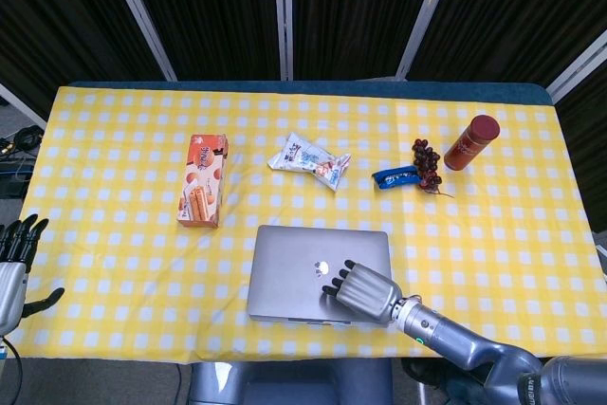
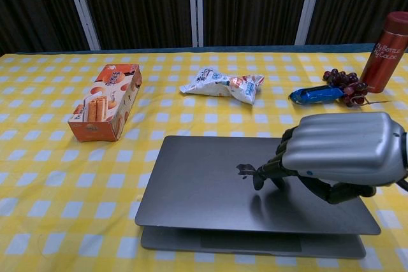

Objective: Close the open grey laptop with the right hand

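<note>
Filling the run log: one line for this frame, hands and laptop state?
right hand: fingertips on lid | grey laptop: nearly shut, thin gap at front | left hand: open, off table edge
</note>
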Action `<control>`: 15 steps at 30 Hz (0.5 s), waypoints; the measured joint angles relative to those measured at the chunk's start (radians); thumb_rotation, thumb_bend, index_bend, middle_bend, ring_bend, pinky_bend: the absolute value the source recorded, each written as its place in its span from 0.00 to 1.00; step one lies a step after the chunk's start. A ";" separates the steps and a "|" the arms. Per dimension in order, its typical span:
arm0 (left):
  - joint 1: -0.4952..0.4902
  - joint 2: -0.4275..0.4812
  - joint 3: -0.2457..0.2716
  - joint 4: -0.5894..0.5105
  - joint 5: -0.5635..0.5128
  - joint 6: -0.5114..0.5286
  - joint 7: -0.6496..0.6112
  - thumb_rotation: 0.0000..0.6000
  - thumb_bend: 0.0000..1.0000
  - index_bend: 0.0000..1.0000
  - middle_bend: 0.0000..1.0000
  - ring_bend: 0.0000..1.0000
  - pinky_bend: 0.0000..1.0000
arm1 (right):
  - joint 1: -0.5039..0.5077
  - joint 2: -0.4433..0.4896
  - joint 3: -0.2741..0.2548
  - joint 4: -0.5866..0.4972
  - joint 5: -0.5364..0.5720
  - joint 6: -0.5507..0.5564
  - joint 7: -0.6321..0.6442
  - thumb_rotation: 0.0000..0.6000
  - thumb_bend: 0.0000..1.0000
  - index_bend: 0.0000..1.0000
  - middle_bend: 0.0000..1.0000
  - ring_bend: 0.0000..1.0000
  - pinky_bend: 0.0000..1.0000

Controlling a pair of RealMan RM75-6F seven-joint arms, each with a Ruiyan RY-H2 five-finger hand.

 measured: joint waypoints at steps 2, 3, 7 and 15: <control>0.000 -0.001 0.000 0.000 0.000 0.000 0.001 1.00 0.00 0.00 0.00 0.00 0.00 | -0.004 -0.012 -0.008 0.015 -0.009 0.003 0.004 1.00 1.00 0.25 0.36 0.35 0.29; 0.000 -0.001 0.000 0.000 0.000 -0.001 0.001 1.00 0.00 0.00 0.00 0.00 0.00 | -0.006 -0.018 -0.012 0.023 -0.012 0.004 0.006 1.00 1.00 0.25 0.36 0.35 0.29; 0.000 -0.001 -0.001 0.000 -0.002 0.001 0.000 1.00 0.00 0.00 0.00 0.00 0.00 | -0.011 -0.034 -0.024 0.046 -0.029 0.006 0.017 1.00 1.00 0.25 0.35 0.35 0.29; 0.002 0.002 0.000 -0.001 0.001 0.006 -0.003 1.00 0.00 0.00 0.00 0.00 0.00 | -0.020 -0.036 -0.032 0.062 -0.069 0.040 0.039 1.00 1.00 0.24 0.34 0.34 0.27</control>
